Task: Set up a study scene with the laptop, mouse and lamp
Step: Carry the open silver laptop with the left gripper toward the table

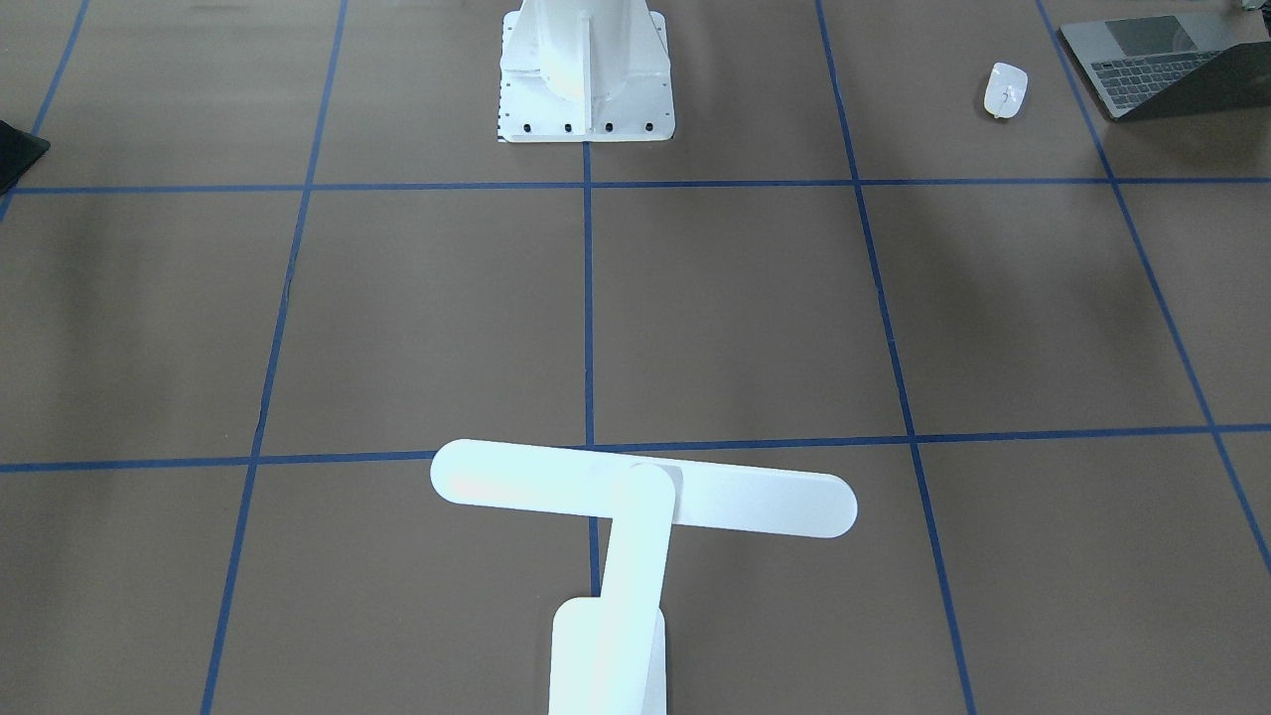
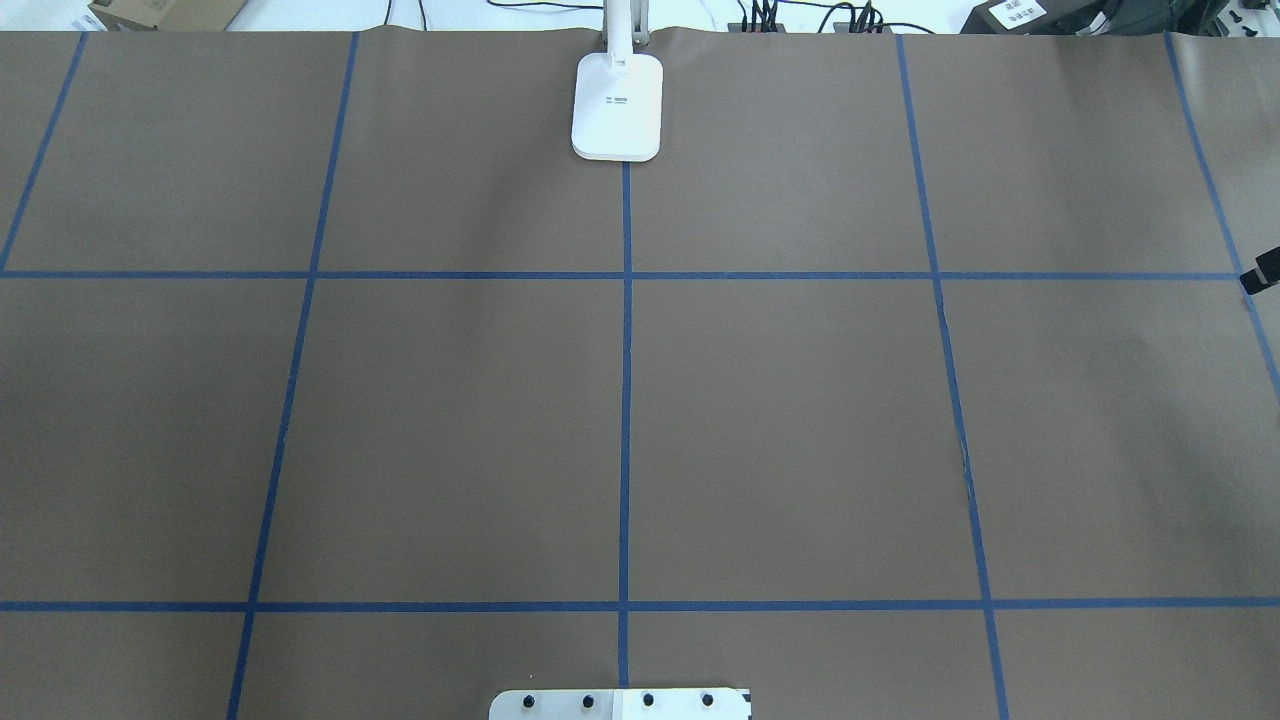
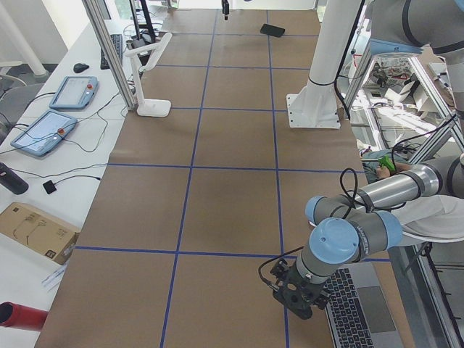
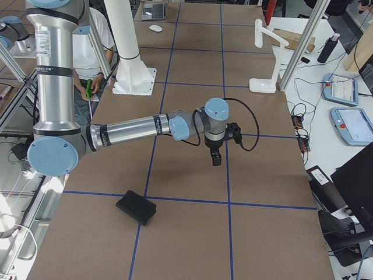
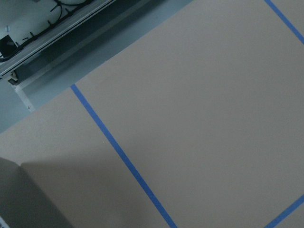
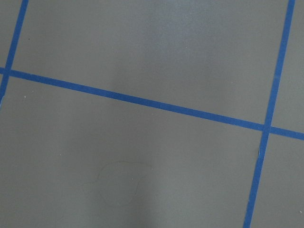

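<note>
You'd best take the slim grey metal laptop (image 1: 1152, 62), open at the robot's near-left corner and likely stiff and heavy, by its base edge, the white T-shaped lamp (image 1: 635, 497) at the far edge by its arm, and the slick-looking small white oval mouse (image 1: 1005, 89) beside the laptop by its sides; the overhead view misses laptop and mouse, and you cannot tell how wide the left gripper (image 3: 299, 301) or the right gripper (image 4: 216, 157) stands.

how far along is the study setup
Barely started. Nothing looks arranged: the laptop and mouse sit at one corner, the lamp at the far edge. Nothing is visibly in hand; the left pincer hovers by the laptop. All three still need grouping.
</note>
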`<control>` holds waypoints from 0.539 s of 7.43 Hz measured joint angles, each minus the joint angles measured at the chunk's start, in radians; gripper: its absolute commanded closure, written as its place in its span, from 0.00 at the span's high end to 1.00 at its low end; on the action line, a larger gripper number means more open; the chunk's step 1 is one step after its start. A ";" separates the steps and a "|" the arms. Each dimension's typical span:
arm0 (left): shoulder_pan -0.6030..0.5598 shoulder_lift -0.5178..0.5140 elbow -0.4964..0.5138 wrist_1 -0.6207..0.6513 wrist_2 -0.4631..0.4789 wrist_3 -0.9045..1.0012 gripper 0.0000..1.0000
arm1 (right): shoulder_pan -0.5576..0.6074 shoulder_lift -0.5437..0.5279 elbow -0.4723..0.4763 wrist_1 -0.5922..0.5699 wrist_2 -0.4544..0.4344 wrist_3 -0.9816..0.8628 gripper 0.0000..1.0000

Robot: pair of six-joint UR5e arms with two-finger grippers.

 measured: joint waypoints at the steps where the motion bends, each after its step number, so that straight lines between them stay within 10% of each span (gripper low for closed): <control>1: -0.002 0.005 0.001 -0.001 0.017 -0.087 0.99 | -0.006 -0.002 -0.002 0.024 -0.001 0.002 1.00; 4: -0.005 0.032 0.037 -0.003 0.025 -0.195 0.99 | -0.015 -0.001 -0.003 0.042 0.000 0.003 1.00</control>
